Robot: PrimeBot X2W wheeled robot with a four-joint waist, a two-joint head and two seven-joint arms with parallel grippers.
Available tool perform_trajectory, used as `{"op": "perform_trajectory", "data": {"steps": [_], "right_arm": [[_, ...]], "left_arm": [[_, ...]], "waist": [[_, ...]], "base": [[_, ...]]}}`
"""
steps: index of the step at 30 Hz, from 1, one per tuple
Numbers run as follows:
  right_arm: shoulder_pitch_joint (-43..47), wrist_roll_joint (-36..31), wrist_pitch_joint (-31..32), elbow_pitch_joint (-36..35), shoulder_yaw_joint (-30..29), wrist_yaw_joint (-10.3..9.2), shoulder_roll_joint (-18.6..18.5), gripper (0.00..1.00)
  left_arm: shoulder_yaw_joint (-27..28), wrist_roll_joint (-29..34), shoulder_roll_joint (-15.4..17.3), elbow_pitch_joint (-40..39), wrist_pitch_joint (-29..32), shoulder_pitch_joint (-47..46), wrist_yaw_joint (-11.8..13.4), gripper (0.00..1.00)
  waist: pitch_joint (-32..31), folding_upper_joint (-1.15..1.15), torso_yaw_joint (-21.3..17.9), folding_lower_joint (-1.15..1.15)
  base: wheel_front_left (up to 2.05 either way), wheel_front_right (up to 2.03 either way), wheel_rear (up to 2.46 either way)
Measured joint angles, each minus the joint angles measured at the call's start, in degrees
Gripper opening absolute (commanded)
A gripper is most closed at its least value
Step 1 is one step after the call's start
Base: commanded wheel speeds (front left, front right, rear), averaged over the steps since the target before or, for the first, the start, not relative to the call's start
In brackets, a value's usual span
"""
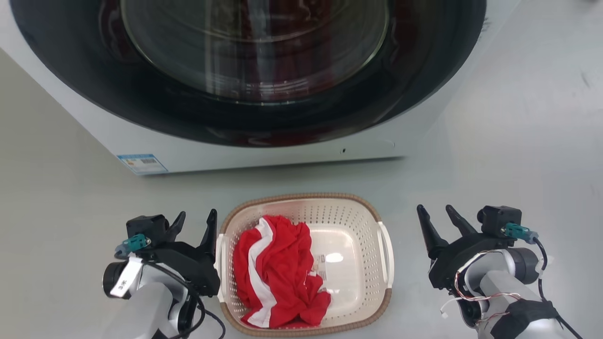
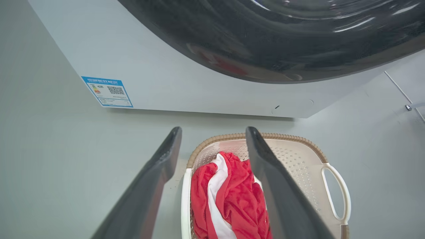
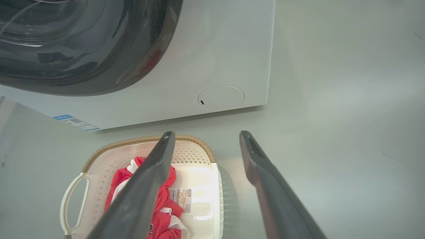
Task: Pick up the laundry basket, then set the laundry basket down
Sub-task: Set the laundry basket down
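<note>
The cream perforated laundry basket (image 1: 351, 216) with a brown woven rim stands on the floor in front of the washing machine. A red and white garment (image 1: 278, 273) lies crumpled in its left half, and a small label shows on the bare bottom. My left gripper (image 1: 197, 223) is open right beside the basket's left handle, its right finger close to the rim. In the left wrist view the basket (image 2: 298, 156) sits between and beyond my open fingers (image 2: 149, 186). My right gripper (image 1: 440, 221) is open, a short way right of the right handle. The right wrist view shows the basket (image 3: 196, 156) at lower left.
The large white washing machine (image 1: 264, 150) with its dark round door stands just behind the basket. A blue label (image 1: 141, 164) marks its lower left corner. Pale grey floor (image 1: 518, 141) stretches to both sides and to the right of the machine.
</note>
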Motion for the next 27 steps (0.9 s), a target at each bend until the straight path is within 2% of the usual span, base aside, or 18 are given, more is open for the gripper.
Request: {"op": "perform_trajectory", "data": {"steps": [8,27], "right_arm": [[3.87,-1.76,0.00,-6.62,-2.76,-2.88,-1.37,1.00],[15.64,-9.80,-0.01,-29.80,-8.45,-9.31,-5.93,1.00]], "left_arm": [[1.56,3.28,1.60,-9.29,0.00,4.71,2.66,1.00],[4.57,11.91,5.79,-38.57,-0.01,19.72,8.96,1.00]], "waist": [[-5.28,0.00,0.20,0.00],[-13.67,0.00,0.43,0.00]], "base": [[0.00,0.00,0.00],[0.00,0.00,0.00]]}}
